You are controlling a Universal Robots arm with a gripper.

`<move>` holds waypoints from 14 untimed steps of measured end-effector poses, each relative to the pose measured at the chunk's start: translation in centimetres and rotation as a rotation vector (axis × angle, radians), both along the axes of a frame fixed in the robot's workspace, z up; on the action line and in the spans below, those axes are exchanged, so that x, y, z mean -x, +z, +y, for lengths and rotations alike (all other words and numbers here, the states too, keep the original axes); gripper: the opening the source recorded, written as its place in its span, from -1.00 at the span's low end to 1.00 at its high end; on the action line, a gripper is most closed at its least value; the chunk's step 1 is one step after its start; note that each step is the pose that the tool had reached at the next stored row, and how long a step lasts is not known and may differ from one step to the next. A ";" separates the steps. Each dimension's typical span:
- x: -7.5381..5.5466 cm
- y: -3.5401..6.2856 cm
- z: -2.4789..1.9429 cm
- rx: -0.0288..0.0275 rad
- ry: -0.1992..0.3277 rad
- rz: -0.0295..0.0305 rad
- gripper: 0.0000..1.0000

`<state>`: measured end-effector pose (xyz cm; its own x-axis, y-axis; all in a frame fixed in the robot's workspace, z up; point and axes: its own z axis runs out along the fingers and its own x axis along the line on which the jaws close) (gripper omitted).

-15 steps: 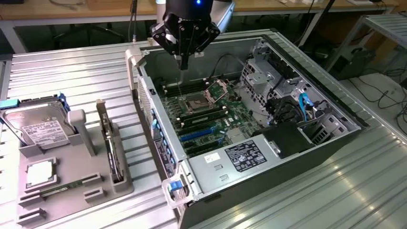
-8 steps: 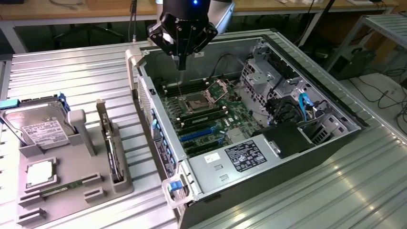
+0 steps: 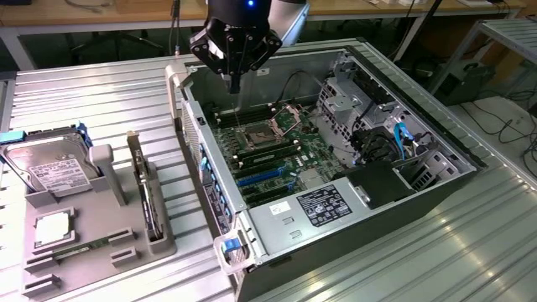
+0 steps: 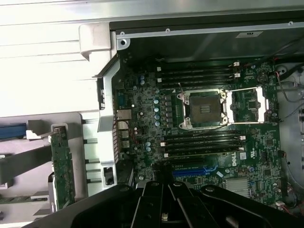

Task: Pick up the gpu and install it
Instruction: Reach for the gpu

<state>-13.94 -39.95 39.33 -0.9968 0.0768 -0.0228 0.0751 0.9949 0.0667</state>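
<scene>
Gpu (image 3: 147,195) stands on edge in a slot of the grey holder tray (image 3: 100,217), on the bench (image 3: 100,94) at the exterior view's left, just beside the open computer case (image 3: 436,207). A hard drive (image 3: 52,170) sits upright in the same tray, further to the exterior view's left. The claw (image 3: 234,87) hangs over the case above the motherboard (image 3: 277,157), near the bare processor socket (image 4: 204,108), well apart from the gpu. Its fingers are pressed together and grip nothing.
</scene>
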 end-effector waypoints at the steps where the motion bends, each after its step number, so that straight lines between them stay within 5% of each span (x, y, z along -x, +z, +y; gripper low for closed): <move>1: 0.1 0.01 0.00 0.0001 0.000 0.0001 -0.79; 14: 0.8 0.00 -0.02 0.0001 0.000 0.0000 -0.79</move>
<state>-14.70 -39.98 39.33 -0.9968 0.0767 -0.0228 0.0751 0.9950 0.0666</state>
